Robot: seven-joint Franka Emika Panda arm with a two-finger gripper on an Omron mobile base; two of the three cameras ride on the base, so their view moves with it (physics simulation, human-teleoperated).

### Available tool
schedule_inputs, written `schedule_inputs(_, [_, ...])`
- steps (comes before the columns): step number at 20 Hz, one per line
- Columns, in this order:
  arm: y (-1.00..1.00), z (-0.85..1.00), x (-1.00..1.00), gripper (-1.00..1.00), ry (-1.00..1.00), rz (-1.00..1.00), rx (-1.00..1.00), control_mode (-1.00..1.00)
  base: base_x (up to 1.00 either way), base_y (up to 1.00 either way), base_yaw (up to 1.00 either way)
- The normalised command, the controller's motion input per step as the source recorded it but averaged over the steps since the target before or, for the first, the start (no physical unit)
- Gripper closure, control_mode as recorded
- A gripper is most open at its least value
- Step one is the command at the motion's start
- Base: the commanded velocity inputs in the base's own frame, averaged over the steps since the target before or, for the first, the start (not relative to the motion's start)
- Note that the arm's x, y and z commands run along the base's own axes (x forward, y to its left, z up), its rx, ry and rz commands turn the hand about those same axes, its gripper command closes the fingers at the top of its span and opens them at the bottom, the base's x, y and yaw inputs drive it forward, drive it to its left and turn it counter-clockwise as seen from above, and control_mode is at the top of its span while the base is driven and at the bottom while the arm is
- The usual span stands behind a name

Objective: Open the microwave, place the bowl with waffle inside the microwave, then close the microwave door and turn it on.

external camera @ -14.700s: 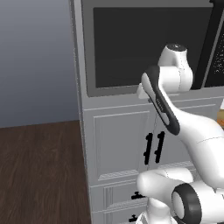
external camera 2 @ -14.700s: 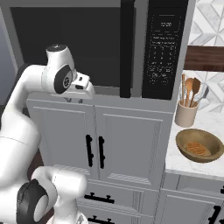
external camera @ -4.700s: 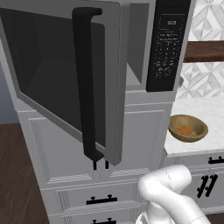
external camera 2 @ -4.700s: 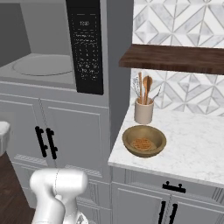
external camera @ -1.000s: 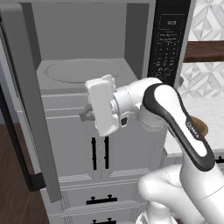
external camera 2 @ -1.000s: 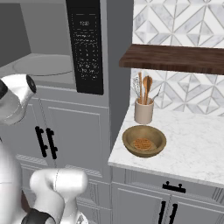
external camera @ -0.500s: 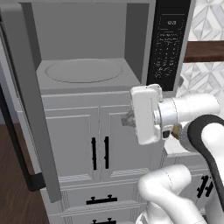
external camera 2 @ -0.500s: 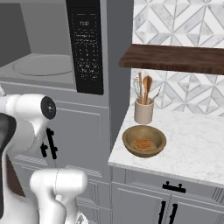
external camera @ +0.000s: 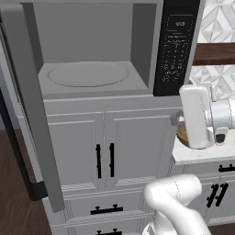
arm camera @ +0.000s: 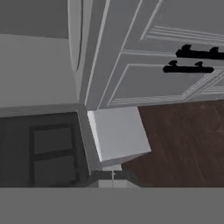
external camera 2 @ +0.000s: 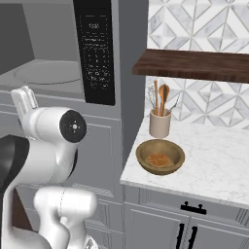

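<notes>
The microwave (external camera: pixel 92 69) stands open, its microwave door (external camera: pixel 27 114) swung out left; the bowl with waffle (external camera 2: pixel 160 156) sits on the marble table (external camera 2: pixel 219 170) at right, beside a utensil jar (external camera 2: pixel 160 122); likely light, rigid, smooth wood, best pinched at the rim; the gripper (arm camera: pixel 113 176) has its jaws clenched on nothing.

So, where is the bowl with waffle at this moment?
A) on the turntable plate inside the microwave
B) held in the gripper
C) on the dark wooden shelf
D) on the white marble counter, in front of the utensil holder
D: the bowl with waffle sits on the marble counter just in front of the utensil holder, while the open microwave holds no bowl.
</notes>
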Motion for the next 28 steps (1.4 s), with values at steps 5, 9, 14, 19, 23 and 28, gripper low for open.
schedule_inputs(5, [-0.95,-0.63,-0.34,1.00,-0.05,-0.26,-0.11,-1.00,0.00,0.00,0.00])
schedule_inputs(9, [-0.98,-0.61,-0.04,1.00,-0.03,-0.15,-0.18,-1.00,0.00,0.00,0.00])
schedule_inputs(14, [-0.96,-0.33,0.00,1.00,0.02,-0.13,-0.27,-1.00,0.00,0.00,0.00])
schedule_inputs(19, [-0.86,-0.21,0.07,1.00,0.03,-0.12,-0.23,-1.00,0.00,0.00,0.00])
schedule_inputs(23, [-0.50,-0.37,0.29,1.00,0.11,-0.10,-0.18,-1.00,0.00,0.00,0.00])
schedule_inputs(28, [-0.60,-0.36,0.34,-1.00,0.27,-0.06,-0.01,-1.00,0.00,0.00,0.00])
